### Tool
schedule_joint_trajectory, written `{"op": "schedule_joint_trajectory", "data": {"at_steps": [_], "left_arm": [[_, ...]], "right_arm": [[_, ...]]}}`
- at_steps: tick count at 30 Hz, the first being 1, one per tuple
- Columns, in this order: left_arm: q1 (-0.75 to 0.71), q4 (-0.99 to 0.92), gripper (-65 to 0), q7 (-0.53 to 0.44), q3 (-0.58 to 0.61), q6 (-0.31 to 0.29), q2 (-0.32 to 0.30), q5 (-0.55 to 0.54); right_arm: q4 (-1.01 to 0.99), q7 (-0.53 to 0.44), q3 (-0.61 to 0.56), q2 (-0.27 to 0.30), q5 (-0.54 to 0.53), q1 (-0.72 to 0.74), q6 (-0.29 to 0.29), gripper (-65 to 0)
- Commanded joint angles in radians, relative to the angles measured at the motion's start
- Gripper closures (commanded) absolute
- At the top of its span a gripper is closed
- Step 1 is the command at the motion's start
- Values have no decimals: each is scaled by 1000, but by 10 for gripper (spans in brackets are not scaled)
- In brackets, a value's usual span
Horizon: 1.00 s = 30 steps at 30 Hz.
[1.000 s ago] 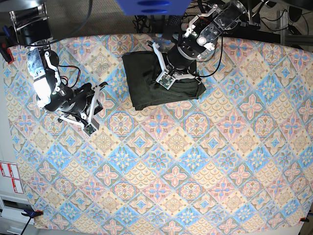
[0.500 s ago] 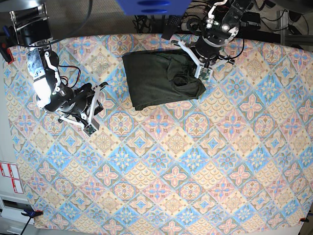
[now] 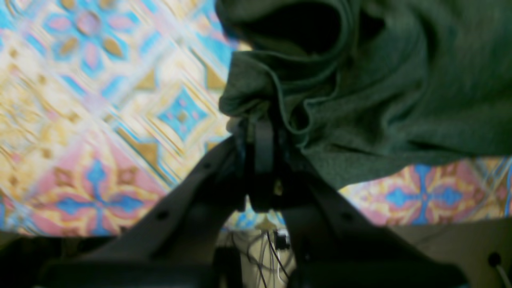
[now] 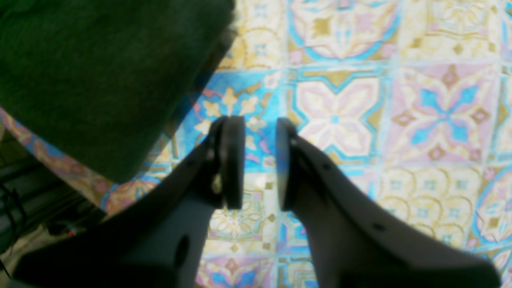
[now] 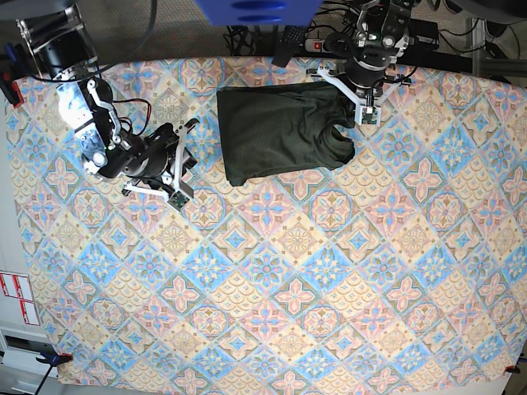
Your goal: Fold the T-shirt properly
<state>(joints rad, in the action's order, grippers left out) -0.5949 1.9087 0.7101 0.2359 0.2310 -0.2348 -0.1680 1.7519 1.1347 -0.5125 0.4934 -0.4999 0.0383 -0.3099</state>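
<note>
The dark olive T-shirt (image 5: 276, 136) lies folded into a rough rectangle at the back middle of the patterned tablecloth (image 5: 272, 271). Its collar end is bunched at the right. My left gripper (image 5: 361, 105) stands at that right end. In the left wrist view it (image 3: 260, 124) is shut, with a gathered edge of the T-shirt (image 3: 400, 80) pinched at its tips. My right gripper (image 5: 183, 163) hovers just left of the shirt. Its jaws (image 4: 259, 160) stand open over bare cloth with nothing between them, and the T-shirt's edge (image 4: 100, 72) is to their upper left.
A blue object (image 5: 255, 10) and dark cables (image 5: 461, 37) sit beyond the table's back edge. White labels with red marks (image 5: 16, 296) hang off the left side. The patterned cloth runs on to the front and right.
My right arm has swung right, close to the shirt's left edge, and its jaws have opened wider. My left gripper has shifted right and back, and the whole shirt has slid slightly right with it.
</note>
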Motion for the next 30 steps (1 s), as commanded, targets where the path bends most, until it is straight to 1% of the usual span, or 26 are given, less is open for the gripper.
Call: {"op": "schedule_joint_trajectory", "data": {"at_steps": [1, 2, 3, 5, 7, 8, 11, 13, 16, 19, 22, 25, 27, 28, 30], "left_arm": [[0, 1, 0, -14, 0, -2, -1, -11], [0, -5, -7, -14, 0, -2, -1, -21], [2, -8, -28, -14, 0, -2, -1, -31], [2, -8, -86, 3, 0, -2, -1, -41], [8, -7, -149, 46, 0, -2, -1, -43], [20, -7, -191, 73, 1, -2, -1, -43], [42, -7, -285, 150, 1, -2, 2, -44], [46, -5, -321, 178, 0, -2, 2, -44], [48, 5, -327, 181, 0, 0, 2, -44], [25, 28, -327, 178, -2, 0, 2, -46], [-1, 53, -327, 176, -7, 0, 2, -44], [-21, 74, -326, 176, -7, 3, 1, -43], [-32, 84, -325, 176, -7, 5, -1, -41], [-40, 85, -316, 176, -7, 5, -1, -40], [-46, 88, -267, 176, -7, 5, -2, -38]], "right_arm": [[16, -22, -18, -5, -6, 36, -1, -138], [16, -22, -38, -12, -4, 44, -1, -138], [16, -22, -58, -17, -4, 56, -1, -138], [18, -22, -104, -26, -7, 79, -1, -138], [38, -22, -148, -28, -7, 99, -1, -138], [55, -22, -176, -29, -6, 110, -1, -138], [87, -22, -246, -57, -9, 153, -1, -138], [89, -22, -295, -75, -9, 179, -1, -139], [76, -22, -384, -106, -6, 229, -1, -139], [44, -22, -475, -117, -6, 288, -1, -139], [0, -22, -547, -174, -6, 323, -1, -136], [-73, -22, -581, -236, -4, 341, -1, -135], [-129, -22, -584, -255, -4, 341, -1, -134], [-157, -22, -584, -259, -3, 343, -1, -131], [-220, -23, -581, -263, -3, 354, -1, -113]]}}
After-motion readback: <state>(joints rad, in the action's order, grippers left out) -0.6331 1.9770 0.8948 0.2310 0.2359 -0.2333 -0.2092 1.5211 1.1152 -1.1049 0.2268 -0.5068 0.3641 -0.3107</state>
